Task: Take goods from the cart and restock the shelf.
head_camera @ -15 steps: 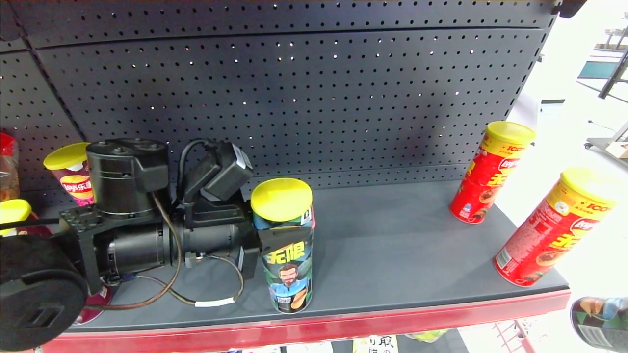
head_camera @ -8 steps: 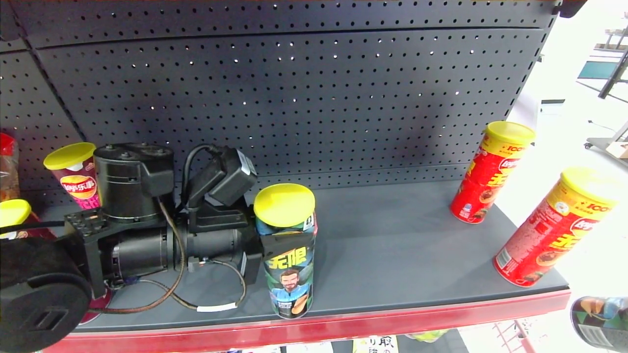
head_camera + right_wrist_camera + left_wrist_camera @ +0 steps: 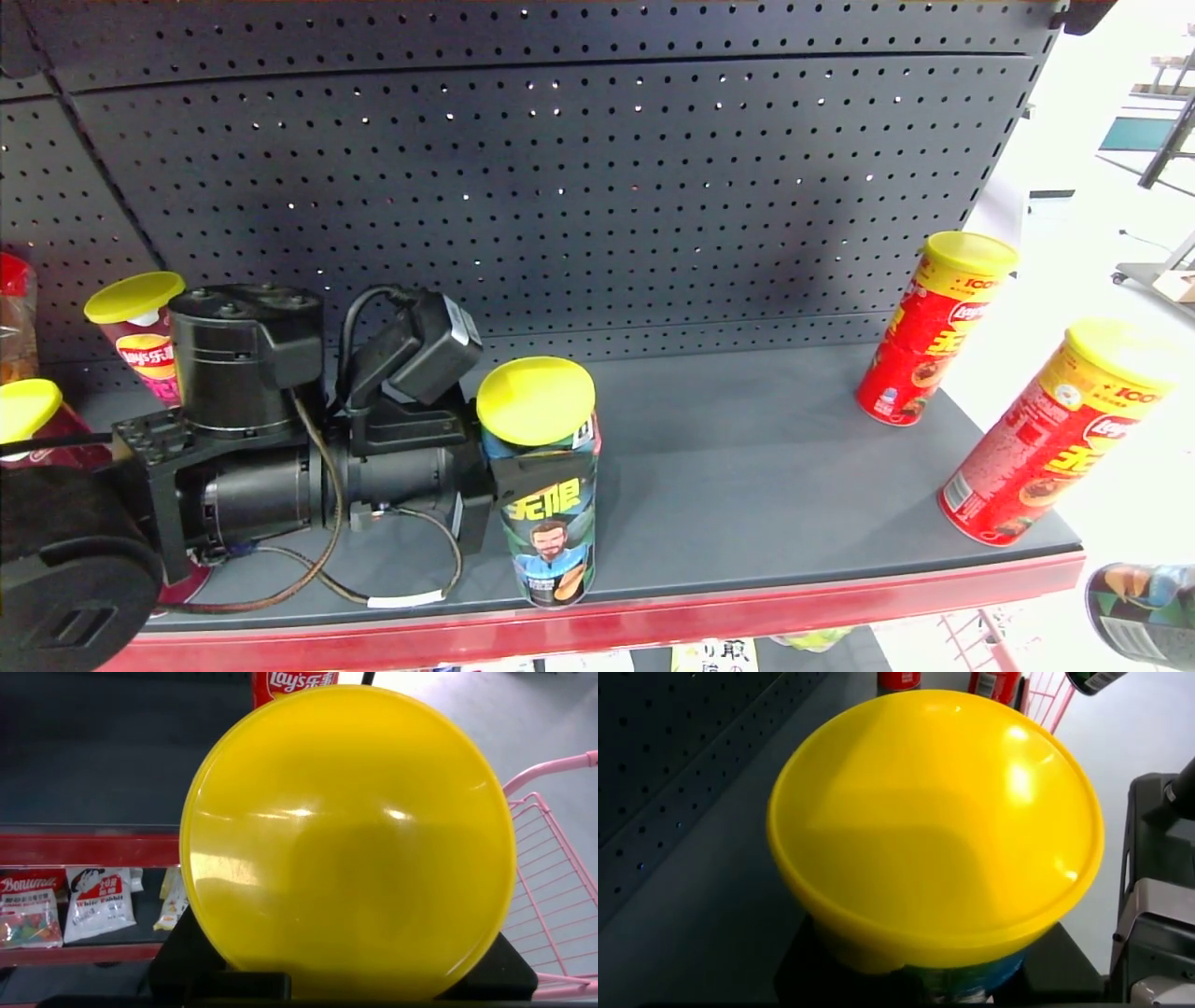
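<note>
Blue-green chip can (image 3: 546, 504) with a yellow lid stands upright near the front edge of a dark grey shelf (image 3: 747, 504), left of the shelf's middle. Whether its base touches the board cannot be told. The left gripper (image 3: 532, 462) comes in from the left, and its jaws pinch the chip can just below the lid, with one black finger lying across the printed front. In the left wrist view the yellow lid (image 3: 934, 821) sits close under the camera.

At the near right, below the shelf's red front rail (image 3: 747, 611), a second can (image 3: 1139, 611) of the same blue-green print is held in the air. In the right wrist view the right gripper (image 3: 346, 985) has its jaws pressed against the sides of this can beneath its yellow lid (image 3: 346, 840).

Two red cans stand at the right end of the shelf, well apart from the chip can: the far red can (image 3: 934, 327) by the pegboard back (image 3: 560, 187), and the near red can (image 3: 1050, 434) at the front corner. A pink can (image 3: 140, 336) stands at the far left, behind the left arm. A pink wire cart (image 3: 551, 840) and snack packets (image 3: 93, 901) on a lower shelf appear in the right wrist view.
</note>
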Robot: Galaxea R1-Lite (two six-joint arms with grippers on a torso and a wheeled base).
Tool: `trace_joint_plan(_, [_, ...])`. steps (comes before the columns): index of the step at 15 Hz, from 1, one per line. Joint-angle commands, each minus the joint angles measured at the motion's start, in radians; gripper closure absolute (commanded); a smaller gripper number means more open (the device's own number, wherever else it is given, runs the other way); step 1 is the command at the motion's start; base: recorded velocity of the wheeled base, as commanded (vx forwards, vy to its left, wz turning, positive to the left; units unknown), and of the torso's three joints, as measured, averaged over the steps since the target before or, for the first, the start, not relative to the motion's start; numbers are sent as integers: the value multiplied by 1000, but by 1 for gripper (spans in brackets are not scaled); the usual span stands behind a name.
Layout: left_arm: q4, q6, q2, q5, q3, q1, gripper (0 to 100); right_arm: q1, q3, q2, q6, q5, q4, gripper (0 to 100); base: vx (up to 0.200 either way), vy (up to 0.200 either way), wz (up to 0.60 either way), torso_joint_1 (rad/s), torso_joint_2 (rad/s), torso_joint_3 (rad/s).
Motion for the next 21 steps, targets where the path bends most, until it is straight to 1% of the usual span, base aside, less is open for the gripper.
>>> trace_joint_plan(1, [3,0,3,0,4,1,100,0,-1,0,0,0,-1,100,0,0,0,0,0,0])
trace_joint_plan(2, [3,1,3,0,4,1,100,0,-1,0,0,0,-1,100,0,0,0,0,0,0])
trace_joint_plan(3, [3,15,4,0,7,1,100,-1,-3,-2,0,0,-1,100,0,0,0,0,0,0])
trace_joint_plan(4, [3,24,4,0,7,1,0,-1,-3,-2,0,0,-1,100,0,0,0,0,0,0])
trace_joint_plan(8, [3,24,-14,0,19,1,0,-1,-3,0,0,0,-1,100,0,0,0,0,0,0])
trace_joint_plan(14, [6,17,-157,1,142,5,0,-1,-4,0,0,0,-1,100,0,0,0,0,0,0])
trace_joint_plan(17, [6,17,-218,6,183,30,0,-1,-4,0,0,0,-1,100,0,0,0,0,0,0])
trace_joint_plan(21, [9,17,-329,6,251,77,0,-1,-3,0,0,0,1,100,0,0,0,0,0,0])
